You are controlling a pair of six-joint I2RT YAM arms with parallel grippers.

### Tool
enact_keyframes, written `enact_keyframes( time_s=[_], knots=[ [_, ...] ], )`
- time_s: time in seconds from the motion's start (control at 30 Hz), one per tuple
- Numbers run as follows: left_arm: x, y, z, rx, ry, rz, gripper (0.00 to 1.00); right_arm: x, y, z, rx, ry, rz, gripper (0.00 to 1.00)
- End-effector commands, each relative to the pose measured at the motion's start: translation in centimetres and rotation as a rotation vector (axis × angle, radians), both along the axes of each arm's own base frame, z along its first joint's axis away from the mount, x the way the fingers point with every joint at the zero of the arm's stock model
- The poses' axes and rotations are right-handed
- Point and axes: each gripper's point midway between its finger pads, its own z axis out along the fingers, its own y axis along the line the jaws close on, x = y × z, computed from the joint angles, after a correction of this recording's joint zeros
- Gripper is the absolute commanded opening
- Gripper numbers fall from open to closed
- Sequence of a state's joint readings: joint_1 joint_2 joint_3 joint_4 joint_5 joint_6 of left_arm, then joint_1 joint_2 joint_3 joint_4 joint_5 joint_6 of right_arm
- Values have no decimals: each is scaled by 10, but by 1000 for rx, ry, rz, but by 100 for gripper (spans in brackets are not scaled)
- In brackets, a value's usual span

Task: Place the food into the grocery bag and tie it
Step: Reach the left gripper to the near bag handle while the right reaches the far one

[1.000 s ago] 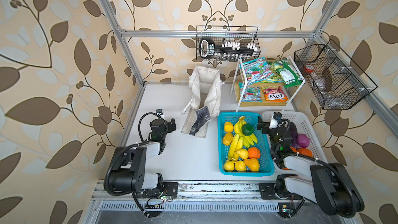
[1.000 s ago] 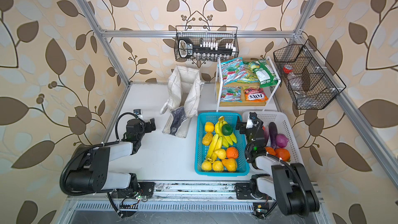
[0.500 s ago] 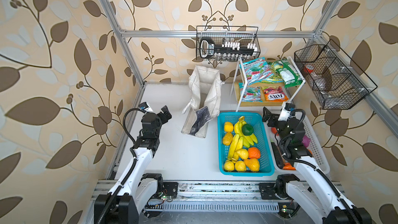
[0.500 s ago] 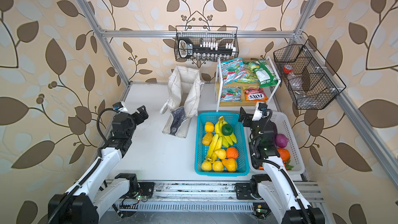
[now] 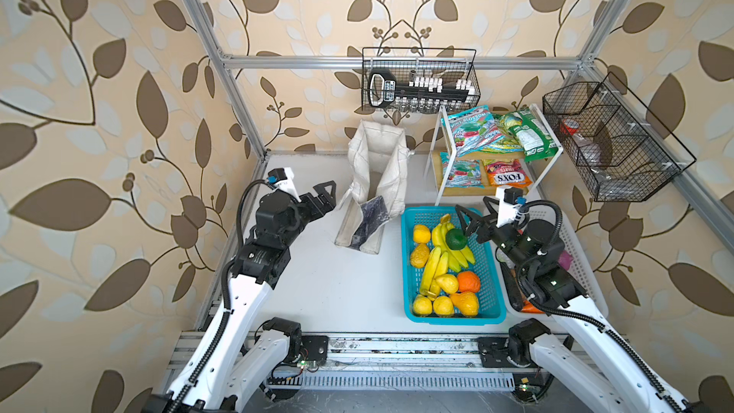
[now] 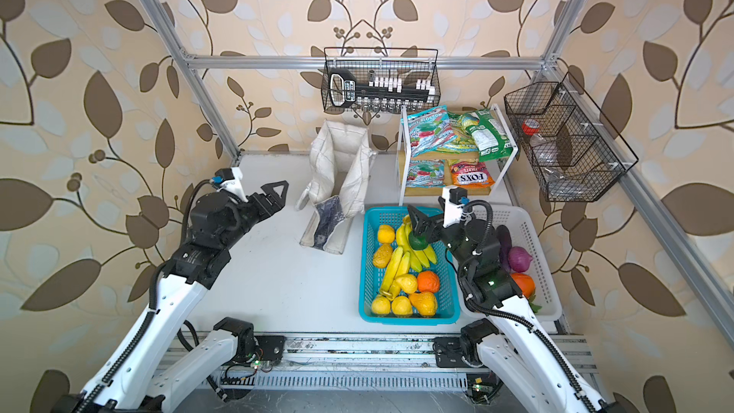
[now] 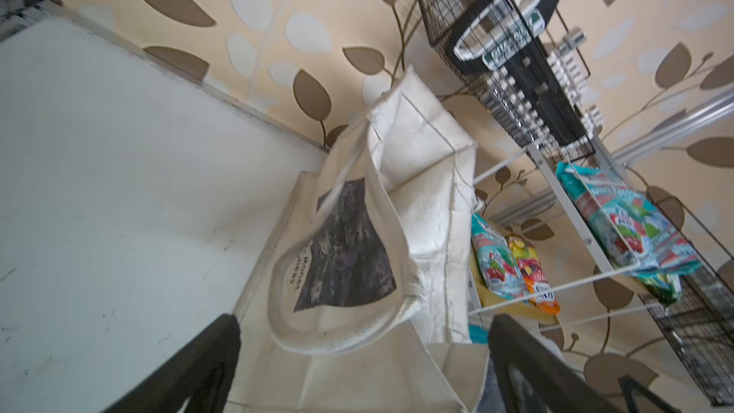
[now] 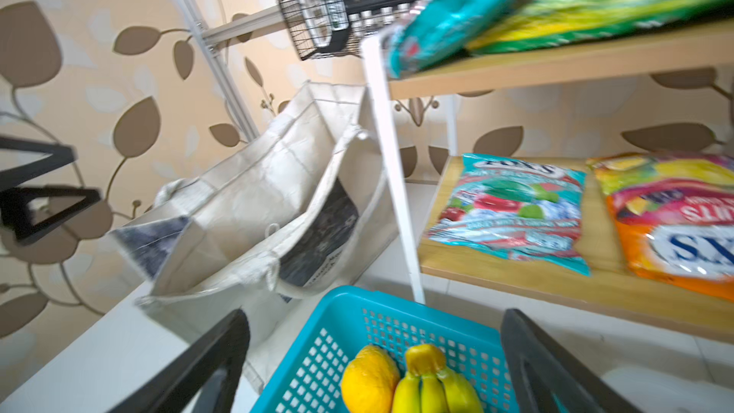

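The left gripper (image 5: 329,196) hangs above the table (image 5: 337,284) near its left edge, with its jaws wide apart and nothing in them. It points at the bag (image 5: 377,168), which is just beside its fingertips but clear of them. In the left wrist view a strap handle (image 7: 337,341) loops between the two dark fingers (image 7: 206,359), untouched. The bag slumps against the back wall at the table's far edge, its mouth gaping forward and one printed side folded flat on the table.

The right gripper (image 5: 472,210) hangs over the far end of the turquoise basket (image 5: 405,264), spread wide and holding nothing. The green round fruit (image 5: 455,239) lies right under it on the banana bunch (image 5: 437,260), with a lemon (image 5: 421,233) alongside. I cannot tell whether a finger touches the green fruit. The bag lies beyond the basket's far left corner, near this gripper.

A broad bare stretch of table runs from the bag to the front edge, between the left arm and the turquoise basket. The right side is crowded. The white basket (image 5: 595,299) sits against the turquoise one, and the shelf rack (image 5: 441,152) stands just behind them in the far right corner. The rack holds the snack packets (image 5: 472,129).
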State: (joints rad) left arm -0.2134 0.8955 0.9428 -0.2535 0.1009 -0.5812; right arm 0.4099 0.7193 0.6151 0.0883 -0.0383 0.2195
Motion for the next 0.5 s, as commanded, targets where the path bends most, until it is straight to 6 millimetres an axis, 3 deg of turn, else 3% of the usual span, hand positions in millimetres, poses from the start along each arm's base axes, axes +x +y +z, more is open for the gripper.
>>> enact_keyframes(
  time_s=[0.0, 0.17, 0.23, 0.33, 0.47],
  knots=[
    [9, -6, 1, 117, 76, -33, 99, -6, 16, 16, -86, -54, 11, 100],
    [32, -13, -3, 213, 158, -63, 99, -11, 40, 17, -104, -35, 83, 100],
    [57, -17, -16, 308, 278, -91, 99, -15, 62, 25, -121, 9, 145, 100],
    [75, -27, -22, 336, 301, -130, 99, -18, 75, 31, -135, 11, 161, 100],
    [98, -38, -46, 363, 385, -175, 99, -19, 85, 33, -120, 2, 188, 100]
  ],
)
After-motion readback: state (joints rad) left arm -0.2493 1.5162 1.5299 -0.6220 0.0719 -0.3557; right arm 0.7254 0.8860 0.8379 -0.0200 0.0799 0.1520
